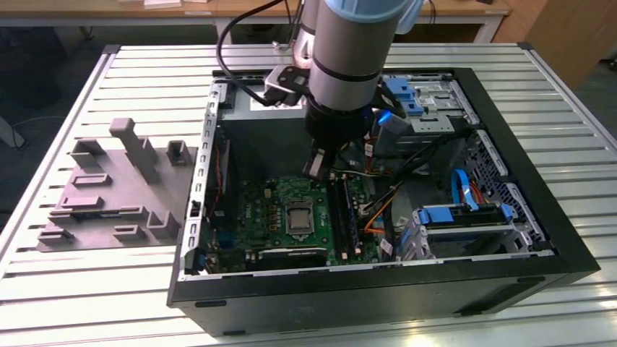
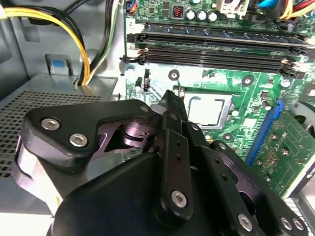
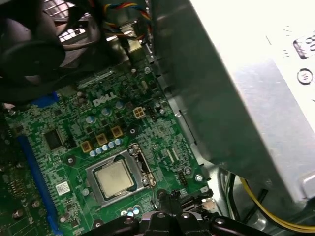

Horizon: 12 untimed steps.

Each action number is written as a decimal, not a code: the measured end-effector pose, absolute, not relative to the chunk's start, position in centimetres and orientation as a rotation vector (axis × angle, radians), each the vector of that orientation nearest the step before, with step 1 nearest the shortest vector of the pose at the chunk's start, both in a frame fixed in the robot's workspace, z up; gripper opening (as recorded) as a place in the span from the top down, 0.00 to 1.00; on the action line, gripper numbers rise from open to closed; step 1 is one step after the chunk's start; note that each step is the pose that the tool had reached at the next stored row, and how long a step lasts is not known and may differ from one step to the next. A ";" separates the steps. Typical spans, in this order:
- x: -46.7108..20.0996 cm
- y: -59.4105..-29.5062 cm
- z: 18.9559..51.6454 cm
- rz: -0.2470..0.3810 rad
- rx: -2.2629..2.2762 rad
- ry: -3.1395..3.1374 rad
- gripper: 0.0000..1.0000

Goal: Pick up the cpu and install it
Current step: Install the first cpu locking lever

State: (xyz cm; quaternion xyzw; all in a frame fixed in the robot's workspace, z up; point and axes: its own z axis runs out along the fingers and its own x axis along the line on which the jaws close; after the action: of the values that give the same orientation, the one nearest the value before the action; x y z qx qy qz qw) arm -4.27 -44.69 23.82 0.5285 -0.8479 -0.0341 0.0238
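Slatted metal table point(image 1: 115, 289); open computer case point(image 1: 540, 238); cpu point(image 3: 114, 178) seated in socket.

Slatted pale metal workbench point(image 1: 87, 289) filling most of the exterior view. Dark floor point(image 1: 34, 79) past the bench at the exterior view's left. Light wooden desk point(image 1: 453, 9) with white legs along the far edge. Wooden panel point(image 1: 568, 36) at the far corner on the exterior view's right. Even, cool lighting overall.
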 end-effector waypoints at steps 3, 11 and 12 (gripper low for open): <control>-4.3 -45.0 23.8 -0.105 1.642 -2.620 0.89; -4.3 -45.0 23.8 -0.105 1.643 -2.619 0.89; -4.3 -45.0 23.8 -0.105 1.643 -2.619 0.89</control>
State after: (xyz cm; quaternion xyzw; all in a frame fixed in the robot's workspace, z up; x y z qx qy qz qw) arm -4.31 -45.01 23.82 0.5309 -0.8464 -0.0340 0.0239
